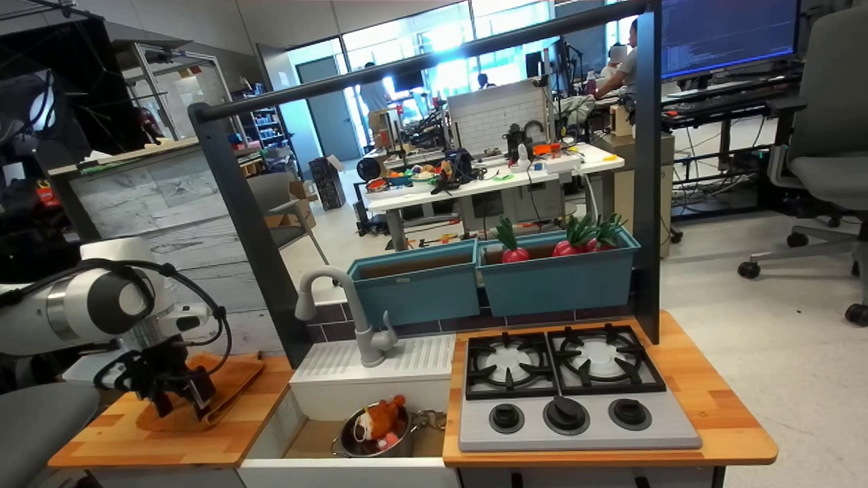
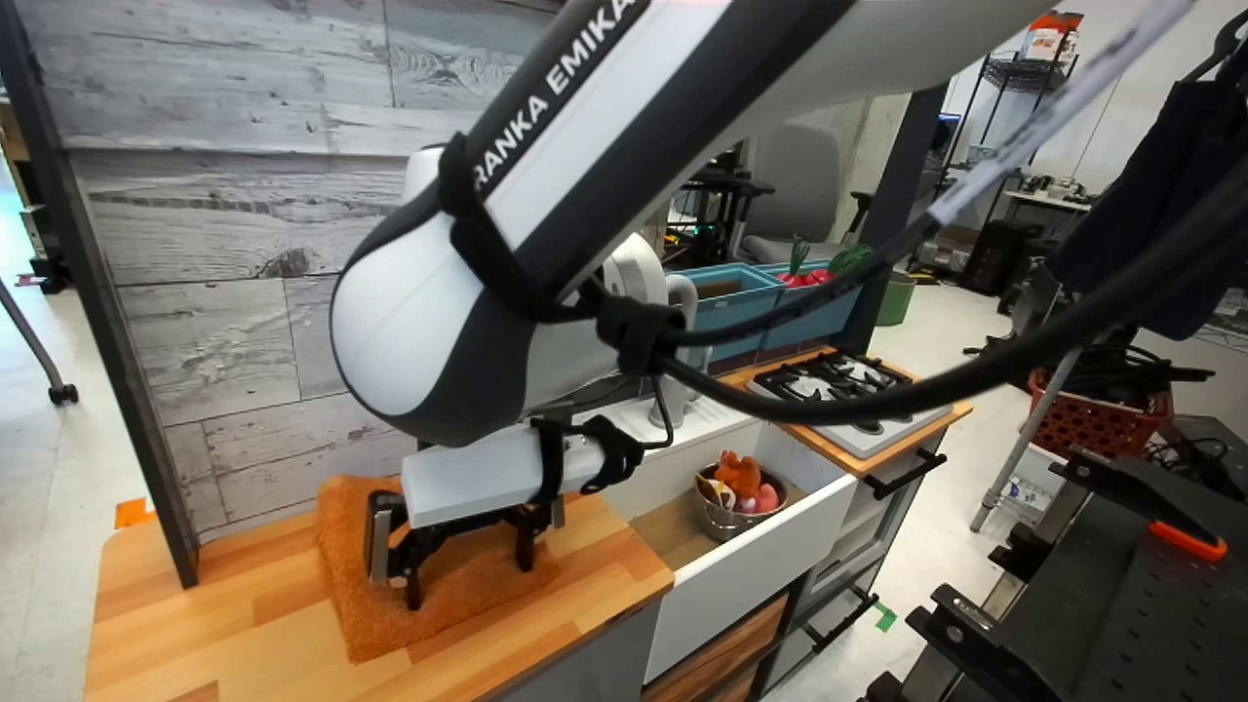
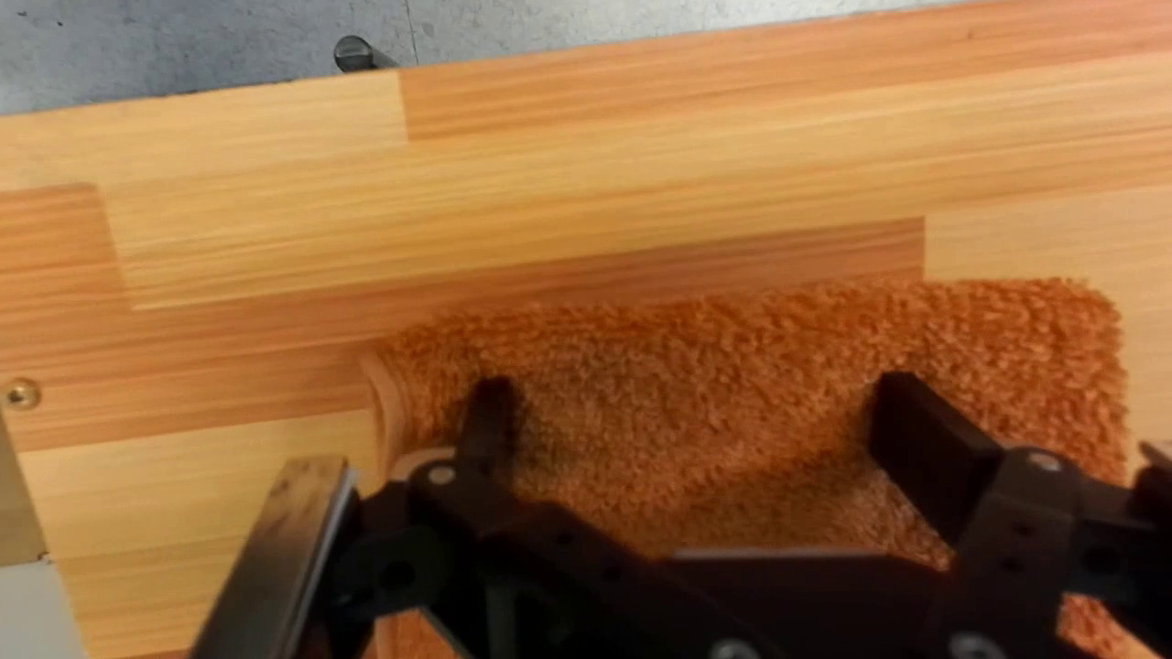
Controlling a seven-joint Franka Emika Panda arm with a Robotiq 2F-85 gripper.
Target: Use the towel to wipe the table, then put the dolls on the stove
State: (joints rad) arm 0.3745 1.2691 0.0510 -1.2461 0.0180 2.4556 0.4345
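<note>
The orange towel (image 1: 237, 379) lies slightly rumpled on the wooden table (image 1: 102, 444), left of the sink. It also shows in an exterior view (image 2: 363, 604) and in the wrist view (image 3: 732, 339). My gripper (image 3: 696, 389) is open above the towel, fingers pointing down and wide apart, nothing between them but towel below. The fingertips are at or just above the cloth; contact cannot be told. The gripper shows in both exterior views (image 1: 182, 411) (image 2: 470, 583). The orange, white and pink dolls (image 1: 383, 420) sit in a metal pot. The stove (image 1: 529, 437) is on the right.
The metal pot (image 1: 405, 444) stands in the white sink (image 1: 339, 464), with a chain beside it. A grey faucet (image 1: 369, 346) rises behind the sink. Blue planters (image 1: 556, 285) hang behind, one with red radishes. A grey wood-look panel (image 2: 244, 341) stands behind the towel.
</note>
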